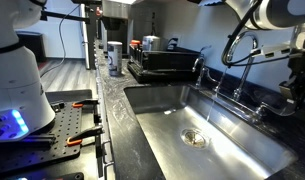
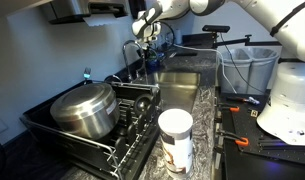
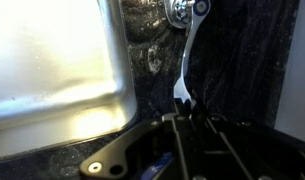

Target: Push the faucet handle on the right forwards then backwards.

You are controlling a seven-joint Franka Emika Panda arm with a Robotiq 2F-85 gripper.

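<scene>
Tool (image 3: pixel 182 114) closed, tips at the end of the faucet handle (image 3: pixel 189 60), arm (image 1: pixel 282 12) arched down over the sink (image 1: pixel 152 100).

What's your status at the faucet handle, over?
Gripper shut at faucet handle tip, contact unclear. Handle over dark counter beside sink. Nothing blocking seen.

Glare streaks the steel sink (image 1: pixel 242 140) in an exterior view, the light seemingly from overhead. The wrist view is dim and soft, with 1 bright patch on that sink, its lower edge blurred and dark.
</scene>
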